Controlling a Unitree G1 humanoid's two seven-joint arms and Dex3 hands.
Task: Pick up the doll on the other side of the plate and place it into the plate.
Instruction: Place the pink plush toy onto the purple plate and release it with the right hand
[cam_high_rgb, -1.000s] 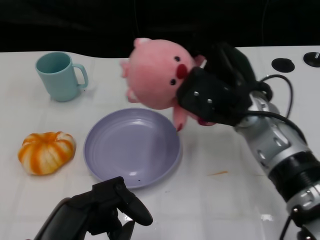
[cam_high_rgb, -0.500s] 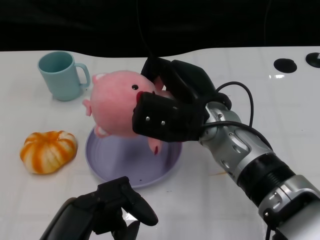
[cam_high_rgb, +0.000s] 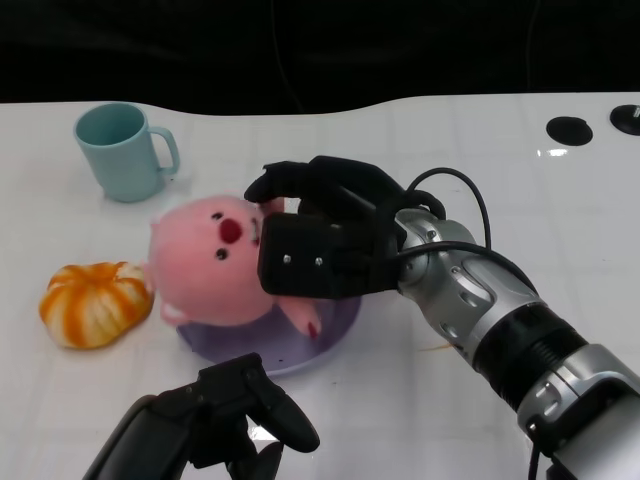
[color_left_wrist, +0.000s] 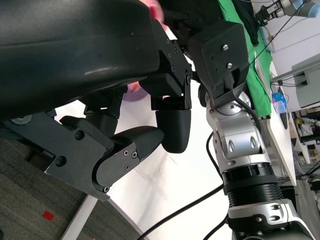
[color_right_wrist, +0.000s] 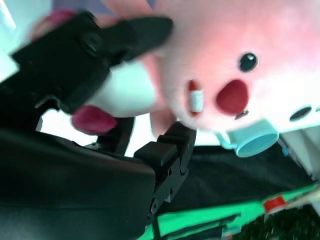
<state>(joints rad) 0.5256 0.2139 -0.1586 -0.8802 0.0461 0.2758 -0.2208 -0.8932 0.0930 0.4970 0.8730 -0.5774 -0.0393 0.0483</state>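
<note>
The pink pig doll (cam_high_rgb: 200, 265) lies over the lavender plate (cam_high_rgb: 340, 322), covering most of it and leaning past its left rim. My right hand (cam_high_rgb: 320, 250) is opening to let go of the doll from the right, fingers over its top and thumb block in front. In the right wrist view the doll's face (color_right_wrist: 225, 60) fills the picture between my black fingers (color_right_wrist: 140, 30). My left hand (cam_high_rgb: 220, 415) hangs at the near table edge with its fingers curled in and nothing in them; it shows the same in its own wrist view (color_left_wrist: 125, 100).
A teal mug (cam_high_rgb: 122, 152) stands at the back left. An orange and white pumpkin (cam_high_rgb: 95, 303) lies left of the plate, close to the doll's head. Two dark round holes (cam_high_rgb: 570, 130) sit in the table's far right. My right forearm (cam_high_rgb: 500, 320) crosses the right side.
My right hand has carried the doll leftward and down from above the plate's far rim onto the plate. The left hand has stayed put.
</note>
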